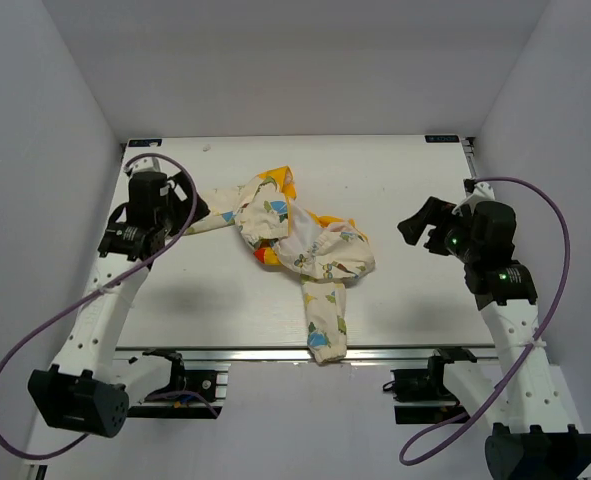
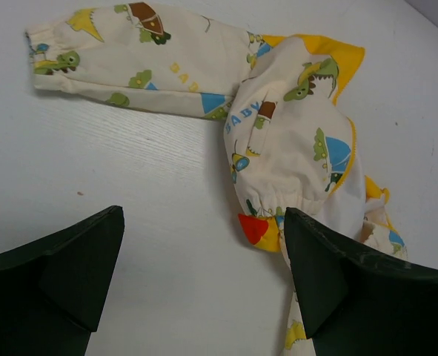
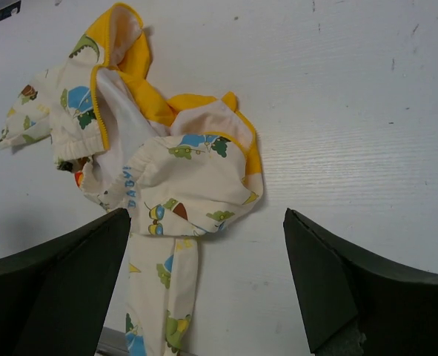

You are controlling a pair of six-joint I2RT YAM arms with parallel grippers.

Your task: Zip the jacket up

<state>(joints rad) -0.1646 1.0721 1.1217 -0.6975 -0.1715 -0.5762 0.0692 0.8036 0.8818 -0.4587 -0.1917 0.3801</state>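
jacket [image 1: 295, 240] lies crumpled mid-bench [image 1: 415, 310], one sleeve over the near edge. left end effector [image 1: 190, 212] and right end effector [image 1: 415, 225] flank it, both released and empty. zipping looks unstarted; the next move likely calls for spreading the fabric to expose the zipper.

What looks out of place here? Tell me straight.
The cream-white, cartoon-printed fabric jacket lies bunched in a twisted heap rather than spread flat, and one sleeve trails over the near edge of the white table.
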